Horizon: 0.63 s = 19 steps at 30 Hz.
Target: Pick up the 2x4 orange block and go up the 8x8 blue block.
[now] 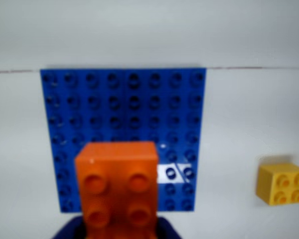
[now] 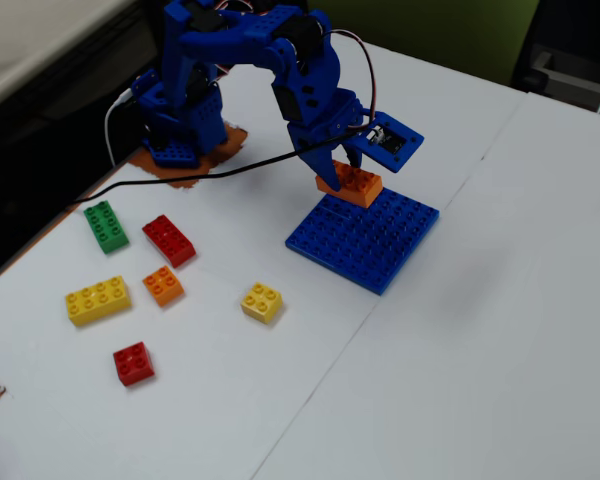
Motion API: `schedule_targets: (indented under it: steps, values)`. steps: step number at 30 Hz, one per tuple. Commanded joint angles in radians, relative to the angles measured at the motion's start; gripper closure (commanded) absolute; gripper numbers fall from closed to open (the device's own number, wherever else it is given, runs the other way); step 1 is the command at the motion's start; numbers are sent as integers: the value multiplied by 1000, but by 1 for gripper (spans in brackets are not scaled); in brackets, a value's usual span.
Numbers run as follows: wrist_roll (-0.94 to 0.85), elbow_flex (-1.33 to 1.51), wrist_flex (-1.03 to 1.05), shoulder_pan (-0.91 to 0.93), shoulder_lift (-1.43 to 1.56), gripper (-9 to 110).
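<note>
I carry the orange brick (image 2: 349,184) pinched in my claw (image 2: 338,172), just above the far edge of the blue plate (image 2: 365,239) at the centre of the fixed view, because that plate is where I judge it must go. In the wrist view it fills the lower middle, glossy orange, four studs showing, over the plate's dark studs.

— How did the blue arm (image 2: 250,60) stand in the fixed view?
— It rose from its base at the table's far left edge, arched over and bent steeply down at the wrist.
— And the gripper (image 2: 332,172)?
— It pointed downward, fingers (image 2: 315,163) closed on the 2x4 orange block (image 2: 350,185); the wrist view showed only dark blue finger tips flanking it.
</note>
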Motion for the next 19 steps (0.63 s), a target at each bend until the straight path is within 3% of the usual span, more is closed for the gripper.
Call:
schedule_targets:
  steps: [1,19]
  values:
    - [-9,-55,-17,5,9,101]
    - [2,-55,-31,-5,6,101]
